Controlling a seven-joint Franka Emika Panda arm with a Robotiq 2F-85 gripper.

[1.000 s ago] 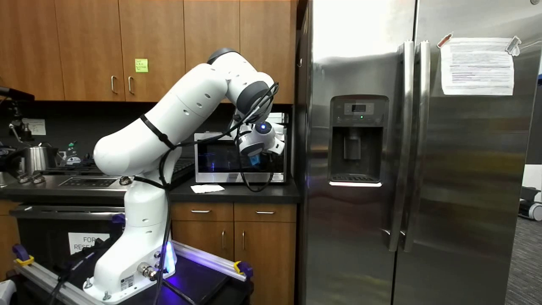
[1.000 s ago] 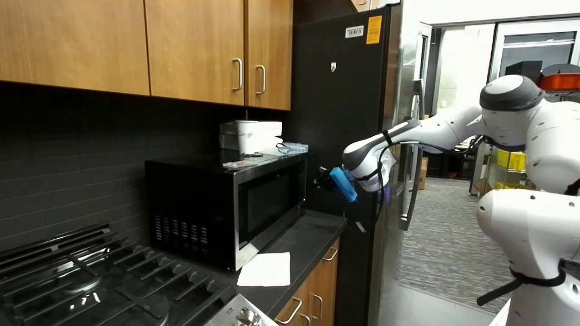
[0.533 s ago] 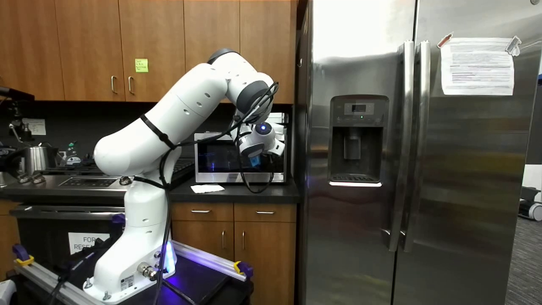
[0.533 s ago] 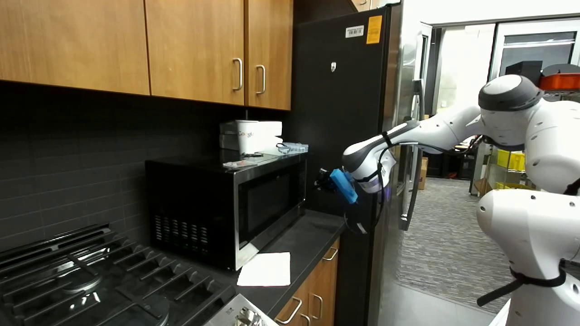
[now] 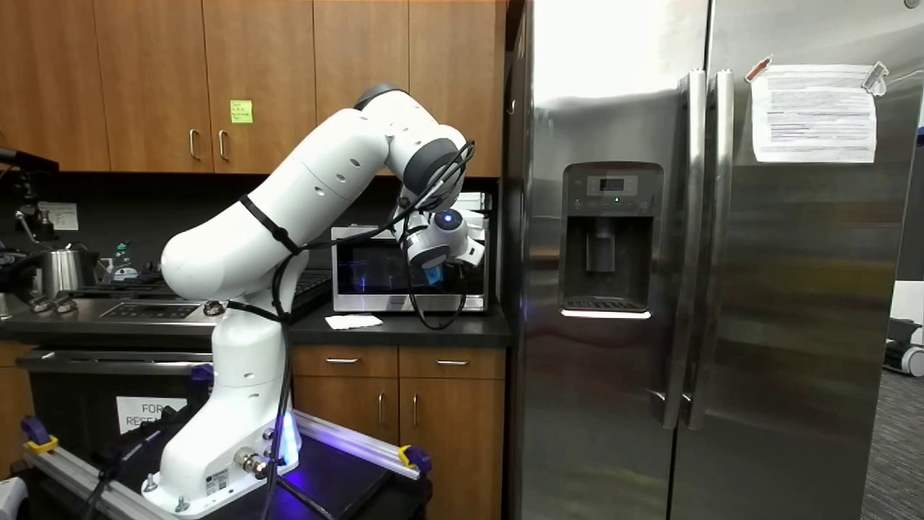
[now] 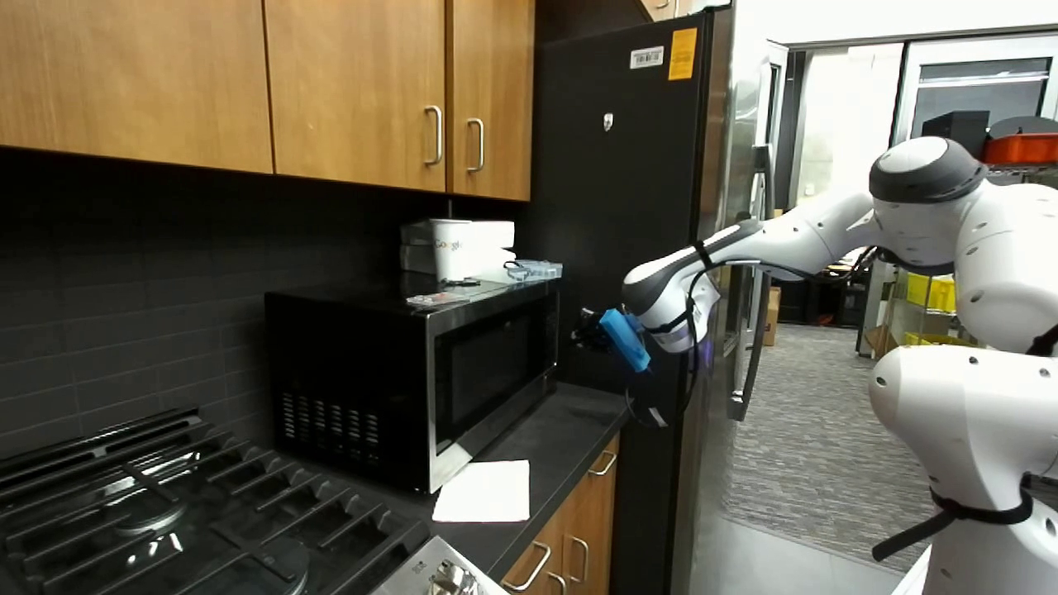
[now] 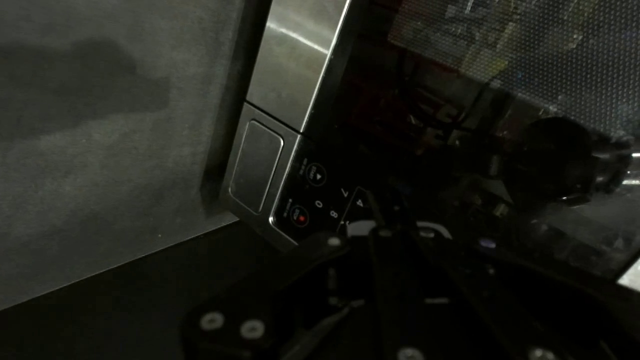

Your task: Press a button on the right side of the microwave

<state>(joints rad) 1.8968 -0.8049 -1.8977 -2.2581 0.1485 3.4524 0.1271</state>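
Standing upright on the dark counter (image 6: pixel 554 446), the silver-framed microwave (image 6: pixel 421 372) sits between the gas stove (image 6: pixel 207 512) at left and the stainless-steel refrigerator (image 5: pixel 772 260) at right. Its control panel (image 7: pixel 327 197) fills the right end of the front; in the wrist view it appears turned sideways, showing the START button (image 7: pixel 316 174) and the STOP button (image 7: pixel 299 216), with a rectangular plate (image 7: pixel 257 166) below them. The black gripper (image 6: pixel 587 330) hangs before that right end, near the panel, a narrow gap showing between gripper and microwave in an exterior view. Its fingers (image 7: pixel 327 250) look pressed together, dark as that part of the wrist view is, and hide part of the panel. A blue block (image 6: pixel 626 339) shows just beside the gripper, at the wrist of the white arm (image 5: pixel 325 173). On top of the microwave are a white Google cup (image 6: pixel 451 250), white boxes (image 6: pixel 493 240) and, toward the right, a clear plastic container (image 6: pixel 536 270). A white paper sheet (image 6: pixel 482 492) lies on the counter by the microwave's front left corner.
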